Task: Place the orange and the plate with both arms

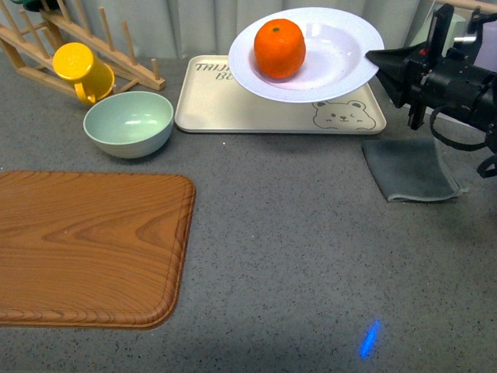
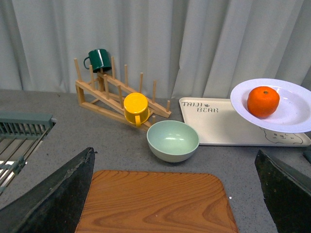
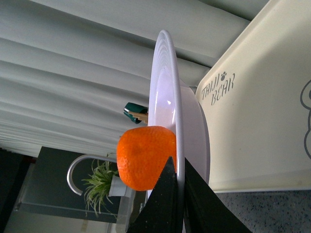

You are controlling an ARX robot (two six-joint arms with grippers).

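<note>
Gripping the plate (image 1: 342,31) by its rim, the right gripper (image 1: 379,59) has its jaws pinched thin on the ribbed edge. The plate looks held up over the bear tray (image 1: 225,105) rather than resting on it, and tilted a little. The orange (image 1: 279,48) sits in the plate's well, on the side away from that gripper. The left gripper (image 2: 174,155) hangs spread wide with nothing between its fingers, the wooden board (image 1: 85,249) below it, well apart from the plate. So the pick-up of plate and fruit together seems done. What is left, I judge, is the carry and the set-down, perhaps onto the bear tray, and whatever part the left arm is to play is not yet begun
</note>
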